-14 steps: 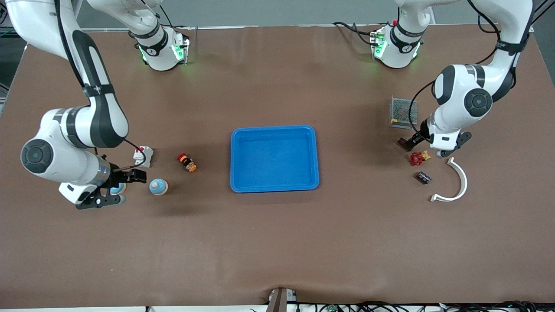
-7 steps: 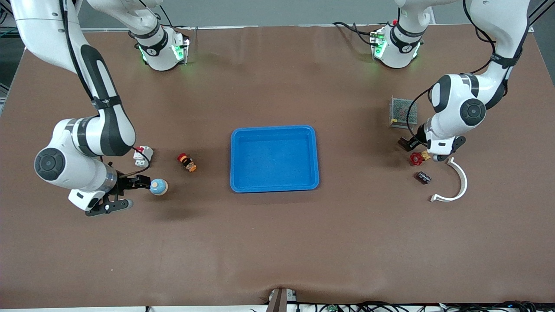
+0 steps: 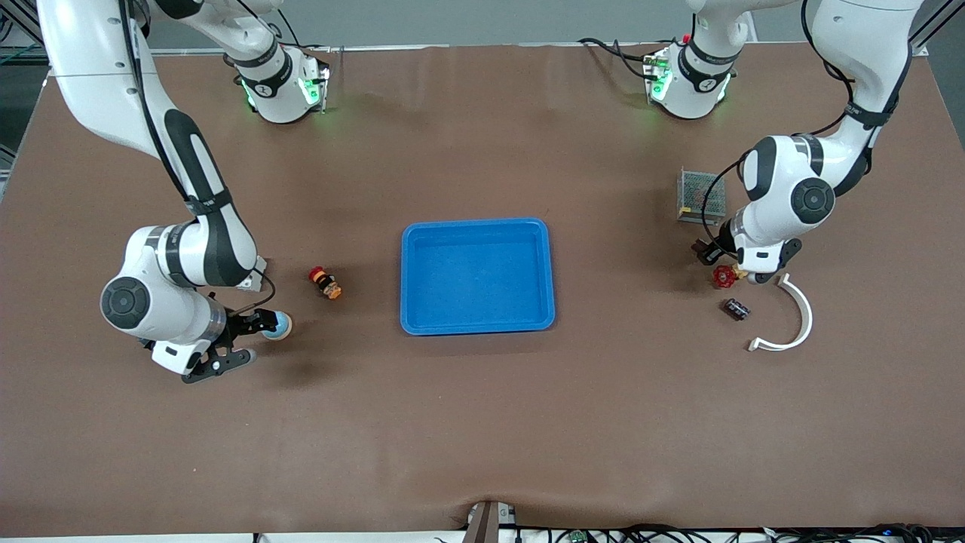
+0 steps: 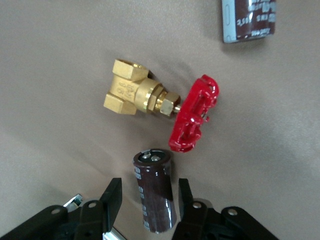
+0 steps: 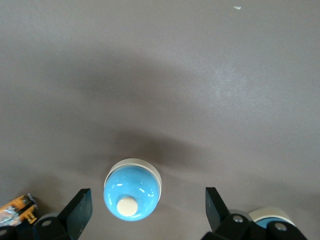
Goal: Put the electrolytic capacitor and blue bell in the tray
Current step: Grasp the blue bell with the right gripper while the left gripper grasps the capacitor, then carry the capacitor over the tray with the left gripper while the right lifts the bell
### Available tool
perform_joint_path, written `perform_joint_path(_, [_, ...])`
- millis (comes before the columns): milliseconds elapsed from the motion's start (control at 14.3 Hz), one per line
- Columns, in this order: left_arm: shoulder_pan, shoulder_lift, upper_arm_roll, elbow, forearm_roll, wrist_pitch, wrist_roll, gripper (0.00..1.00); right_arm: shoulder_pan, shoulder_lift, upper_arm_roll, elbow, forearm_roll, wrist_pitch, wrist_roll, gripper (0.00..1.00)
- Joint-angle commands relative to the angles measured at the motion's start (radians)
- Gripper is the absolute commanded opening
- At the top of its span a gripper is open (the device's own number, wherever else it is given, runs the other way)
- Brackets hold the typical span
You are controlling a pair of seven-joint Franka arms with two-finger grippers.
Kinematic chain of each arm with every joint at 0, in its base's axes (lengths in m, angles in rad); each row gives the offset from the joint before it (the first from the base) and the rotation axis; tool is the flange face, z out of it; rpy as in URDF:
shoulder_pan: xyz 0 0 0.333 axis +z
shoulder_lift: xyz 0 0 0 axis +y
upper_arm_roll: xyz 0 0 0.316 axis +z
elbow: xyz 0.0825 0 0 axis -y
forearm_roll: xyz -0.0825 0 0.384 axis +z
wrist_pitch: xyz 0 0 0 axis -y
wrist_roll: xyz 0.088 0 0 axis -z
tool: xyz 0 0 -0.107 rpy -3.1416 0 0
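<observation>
Both arms have been shifting toward the middle of the table over the last second, the right gripper (image 3: 249,338) having travelled from beside a second pale-blue object to the round glossy blue bell with a cream button on top (image 5: 131,189), and the left gripper's fingers (image 4: 112,200) having been drawing together. Those left fingers are standing on either side of a dark brown cylindrical electrolytic capacitor with a metal end cap (image 4: 155,189), narrowed around it, though whether they are already pressing on it cannot be told. Just beside the capacitor, a brass valve with a red handwheel (image 4: 162,110) is lying on the brown table (image 3: 482,422), with a second dark capacitor (image 3: 736,308) nearer the front camera and a white curved plastic piece (image 3: 791,320) close by. The left gripper (image 4: 147,200) is hanging low over this cluster at the left arm's end. The right gripper's fingers (image 5: 77,210) are spreading wide, with the bell sitting between them untouched. The shallow bright-blue rectangular plastic tray (image 3: 477,226) is lying at the table's centre, well apart from both parts.
</observation>
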Motion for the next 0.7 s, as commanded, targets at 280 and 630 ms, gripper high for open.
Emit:
perform_joint_path(280, [-0.005, 0.033, -0.002, 0.033, -0.024, 0.011, -0.009, 0.05, 0.004, -0.006, -0.001, -0.09, 0.013, 0.12, -0.03, 1.0])
perform_joint_path(630, [-0.045, 0.019, -0.021, 0.093, -0.024, -0.02, -0.079, 0.0, 0.021, 0.009, -0.001, -0.121, 0.017, 0.161, -0.029, 1.0])
